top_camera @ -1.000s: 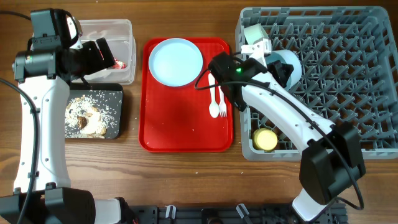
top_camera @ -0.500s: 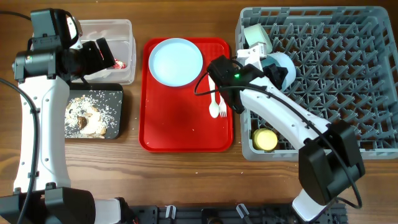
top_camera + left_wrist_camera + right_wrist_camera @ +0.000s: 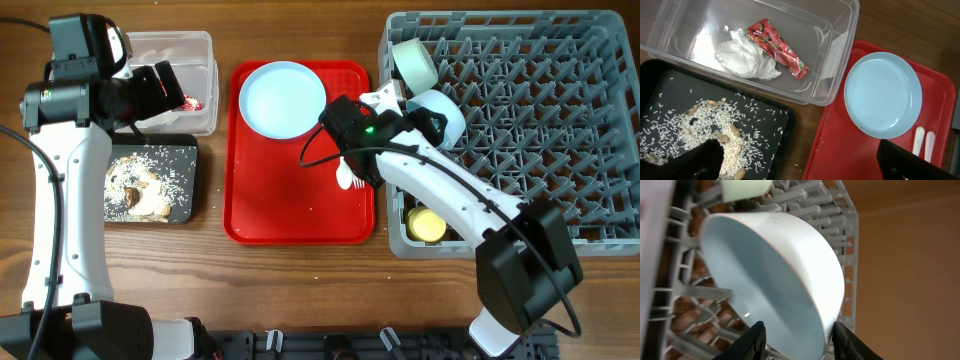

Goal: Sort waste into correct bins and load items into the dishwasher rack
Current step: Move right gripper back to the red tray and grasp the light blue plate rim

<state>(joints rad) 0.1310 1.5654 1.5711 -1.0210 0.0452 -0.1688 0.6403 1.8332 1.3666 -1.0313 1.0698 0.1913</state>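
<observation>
Left gripper (image 3: 797,150): it is held above the clear tub (image 3: 838,47) and the black tray (image 3: 665,82); the jaws are spread wide and nothing is carried between them.
Right gripper (image 3: 799,327): it is pointed at the light blue bowl (image 3: 775,275); the jaws are parted, one on each side of the bowl's lower rim, and no clamping is seen (whether a finger touches the bowl cannot be told).
Light blue bowl: it is set on its edge among the pegs of the dishwasher rack (image 3: 540,100), near the left wall, just beside the pale green bowl (image 3: 413,62).
Yellow cup (image 3: 427,224): it is placed in the rack, in the rack's lower left corner in the overhead view.
Clear tub: the red wrapper (image 3: 777,47) is laid against the crumpled napkin (image 3: 747,60).
Black tray: rice crumbs (image 3: 685,132) with brownish lumps are scattered inside.
Plate (image 3: 283,98): it is left on the red serving tray (image 3: 300,215).
Fork and spoon (image 3: 922,142): they are laid side by side on the red tray, near the plate, partly covered by the right arm in the overhead view.
</observation>
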